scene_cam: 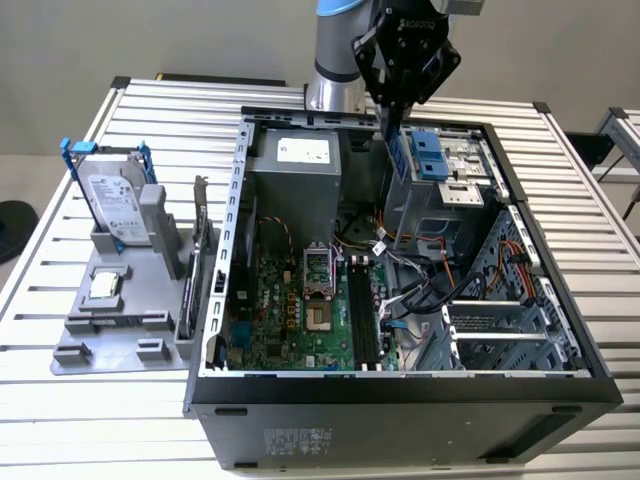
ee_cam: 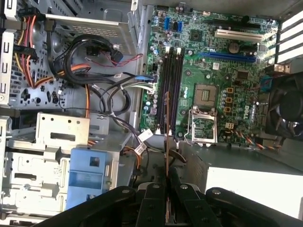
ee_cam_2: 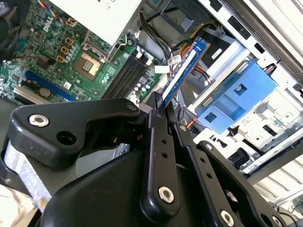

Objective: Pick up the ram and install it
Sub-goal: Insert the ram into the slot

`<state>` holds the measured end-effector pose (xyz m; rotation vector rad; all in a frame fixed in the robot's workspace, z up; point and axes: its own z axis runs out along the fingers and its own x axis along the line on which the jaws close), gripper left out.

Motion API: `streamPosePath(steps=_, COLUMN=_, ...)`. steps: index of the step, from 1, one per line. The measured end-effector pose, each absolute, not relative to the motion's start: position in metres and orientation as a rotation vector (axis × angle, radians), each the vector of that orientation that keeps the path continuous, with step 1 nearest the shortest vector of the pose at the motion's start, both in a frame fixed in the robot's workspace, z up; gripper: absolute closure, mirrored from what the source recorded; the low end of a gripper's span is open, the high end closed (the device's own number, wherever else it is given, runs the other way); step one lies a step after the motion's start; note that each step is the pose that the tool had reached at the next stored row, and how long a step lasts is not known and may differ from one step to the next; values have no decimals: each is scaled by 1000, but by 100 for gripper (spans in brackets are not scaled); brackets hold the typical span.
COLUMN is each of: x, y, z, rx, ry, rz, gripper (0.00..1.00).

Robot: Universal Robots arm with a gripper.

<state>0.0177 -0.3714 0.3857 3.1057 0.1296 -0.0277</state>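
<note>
**Claw clenched on the ram, above the open computer case**

My claw (ee_cam_2: 160, 112) is clamped on one end of the ram (ee_cam_2: 183, 66), with my fingers (ee_cam_2: 157, 128) pressing its two flat faces. The rest of the stick juts out free past the fingertips. In the exterior view I hang over the far part of the computer case (scene_cam: 400, 385), near the blue drive bay (scene_cam: 425, 155). The ram points down, well clear of the motherboard (scene_cam: 290, 310). In the first wrist view the ram appears edge-on as a thin strip running parallel to the black memory slots (ee_cam: 171, 90). The hard drive (scene_cam: 112, 200) stands on the grey holder (scene_cam: 120, 320) at the exterior view's left.
</note>
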Motion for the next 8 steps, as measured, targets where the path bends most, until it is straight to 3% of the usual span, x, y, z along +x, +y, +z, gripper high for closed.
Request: streamPosePath(steps=8, x=18, y=-375, z=382, rx=3106, ry=130, rz=-28, gripper=100)
